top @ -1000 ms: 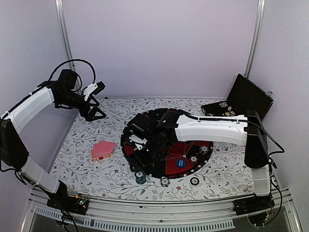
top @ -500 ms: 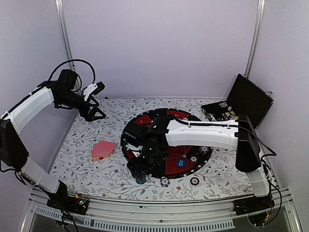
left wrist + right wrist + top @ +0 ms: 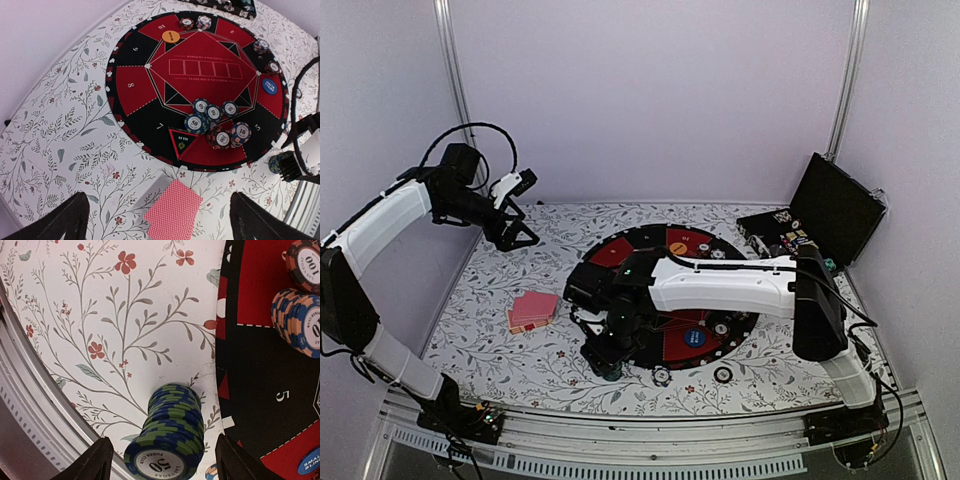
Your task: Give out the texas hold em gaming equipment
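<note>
A tall stack of green-and-blue poker chips (image 3: 172,432) stands on the flowered tablecloth just off the mat's front-left edge (image 3: 611,373). My right gripper (image 3: 167,467) is open, with its fingers on either side of the stack and gaps on both sides. In the top view the right gripper (image 3: 607,358) is low over the stack. My left gripper (image 3: 519,238) is open and empty, held high at the back left. A pink-red-backed deck of cards (image 3: 173,210) lies left of the mat (image 3: 532,311). Several chip stacks (image 3: 214,124) sit on the mat.
The round red-and-black mat (image 3: 630,248) carries an orange disc (image 3: 677,248) and a blue disc (image 3: 694,337). Two loose chips (image 3: 662,376) (image 3: 723,375) lie near the front. The black hinged case (image 3: 830,205) stands open at the back right. The table's front rail (image 3: 30,405) is close by.
My right arm has swung from over the mat toward the front left and lowered its gripper around the green chip stack. The left arm has not moved.
</note>
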### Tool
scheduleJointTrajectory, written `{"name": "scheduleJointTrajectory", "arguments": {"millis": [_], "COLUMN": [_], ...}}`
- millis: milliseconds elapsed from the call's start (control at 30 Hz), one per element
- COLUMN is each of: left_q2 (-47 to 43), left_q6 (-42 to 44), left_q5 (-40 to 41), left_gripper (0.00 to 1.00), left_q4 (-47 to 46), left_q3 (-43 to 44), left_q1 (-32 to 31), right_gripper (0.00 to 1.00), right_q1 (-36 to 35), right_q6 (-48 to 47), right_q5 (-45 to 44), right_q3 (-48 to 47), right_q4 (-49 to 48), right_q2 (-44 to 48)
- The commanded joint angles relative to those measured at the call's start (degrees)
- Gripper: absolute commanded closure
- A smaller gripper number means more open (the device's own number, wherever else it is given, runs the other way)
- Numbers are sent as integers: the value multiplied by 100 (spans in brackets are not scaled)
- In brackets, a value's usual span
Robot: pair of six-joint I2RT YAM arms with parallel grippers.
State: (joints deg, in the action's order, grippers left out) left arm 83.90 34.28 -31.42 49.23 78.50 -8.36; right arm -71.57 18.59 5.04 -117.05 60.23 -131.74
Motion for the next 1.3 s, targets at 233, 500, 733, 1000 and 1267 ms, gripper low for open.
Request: {"name": "scheduleJointTrajectory", "arguments": {"millis": [233,500,733,1000,1267], "left_q2": [-146,-136,-129,-128,-102], "left_q6": [9,5,17,9,-18], "left_q5": [-4,13,31,39,5], "left_gripper": [0,0,0,0,0], "left_q4": [124,125,134,132,144], "left_q3": [185,205,233,258,296], "left_q1": [10,11,10,11,12], "right_gripper": [31,41,49,63,87], "right_q1": [-33,-39,-33,-35,14], "right_q6": [-96,-110,-123,-110,6], "right_q5": [-230,-215,-210,-269,-410], "right_q3": [-247,-256,-237,-256,-298], "right_q4": [260,241,241,229,276], "right_q2": [-299,-283,-277,-231,15]}}
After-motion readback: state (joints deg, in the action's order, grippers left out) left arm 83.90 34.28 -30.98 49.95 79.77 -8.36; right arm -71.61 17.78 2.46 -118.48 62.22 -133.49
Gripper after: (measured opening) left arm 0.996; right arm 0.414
